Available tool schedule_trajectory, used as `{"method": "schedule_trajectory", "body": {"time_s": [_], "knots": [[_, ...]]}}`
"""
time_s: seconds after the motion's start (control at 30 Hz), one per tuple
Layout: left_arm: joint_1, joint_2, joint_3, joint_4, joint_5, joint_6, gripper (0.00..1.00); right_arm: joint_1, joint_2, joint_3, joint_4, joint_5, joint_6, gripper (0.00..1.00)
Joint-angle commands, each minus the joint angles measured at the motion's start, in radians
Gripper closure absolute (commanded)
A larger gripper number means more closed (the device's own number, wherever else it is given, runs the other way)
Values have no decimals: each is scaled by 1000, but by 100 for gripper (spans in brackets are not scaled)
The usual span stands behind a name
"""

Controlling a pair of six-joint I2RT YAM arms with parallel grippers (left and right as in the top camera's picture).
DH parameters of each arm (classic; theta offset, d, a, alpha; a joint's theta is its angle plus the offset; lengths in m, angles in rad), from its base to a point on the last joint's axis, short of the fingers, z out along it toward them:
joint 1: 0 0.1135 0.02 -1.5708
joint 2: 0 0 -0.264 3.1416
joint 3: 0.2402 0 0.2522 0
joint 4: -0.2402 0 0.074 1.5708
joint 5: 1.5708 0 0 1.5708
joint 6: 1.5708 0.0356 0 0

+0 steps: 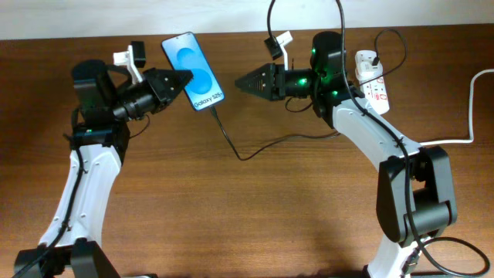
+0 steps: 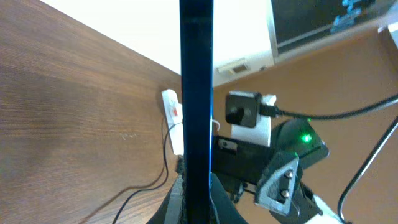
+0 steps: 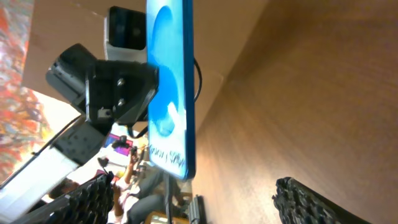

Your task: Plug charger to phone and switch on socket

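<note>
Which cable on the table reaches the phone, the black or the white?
The thin black charger cable: it ends at the phone's lower edge. The thick white cord stays at the far right, away from it.

The surface point(image 1: 231, 216) is matt grained wood, the phone point(image 1: 193, 71) at 11 o'clock shows a glossy screen, and the socket point(image 1: 373, 81) at 2 o'clock is smooth white plastic.

socket point(image 1: 377, 86) partly behind right arm point(image 1: 370, 135), switch position too small

left claw point(image 1: 183, 80) clamped | right claw point(image 1: 241, 81) spread, tips facing
</note>
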State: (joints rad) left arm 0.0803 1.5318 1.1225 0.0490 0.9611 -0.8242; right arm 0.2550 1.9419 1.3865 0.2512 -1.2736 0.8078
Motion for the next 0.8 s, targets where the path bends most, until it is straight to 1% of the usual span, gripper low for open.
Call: {"method": "schedule_trajectory", "body": {"time_s": [0.0,0.07,0.17,0.2,0.27,0.43,0.6,0.77], "knots": [[6,-3,4,10,-39,-43,100,25,-20,14,-56,-54,-19,23],[6,-3,4,11,-64,-86,100,57,-20,14,-117,-41,-70,29],[6,-3,4,10,-80,-103,100,91,-20,14,-120,-34,-77,37],[6,-3,4,10,-79,-103,100,97,-20,14,-113,-36,-76,45],[6,-3,4,10,-89,-103,100,105,-20,14,-114,-39,-75,54],[6,-3,4,10,-99,-103,100,117,-20,14,-114,-51,-75,56],[5,-3,4,10,-98,-103,100,120,-20,14,-114,-51,-67,67],[-19,-3,4,10,-120,-103,100,138,-20,14,-114,-50,-67,67]]}}
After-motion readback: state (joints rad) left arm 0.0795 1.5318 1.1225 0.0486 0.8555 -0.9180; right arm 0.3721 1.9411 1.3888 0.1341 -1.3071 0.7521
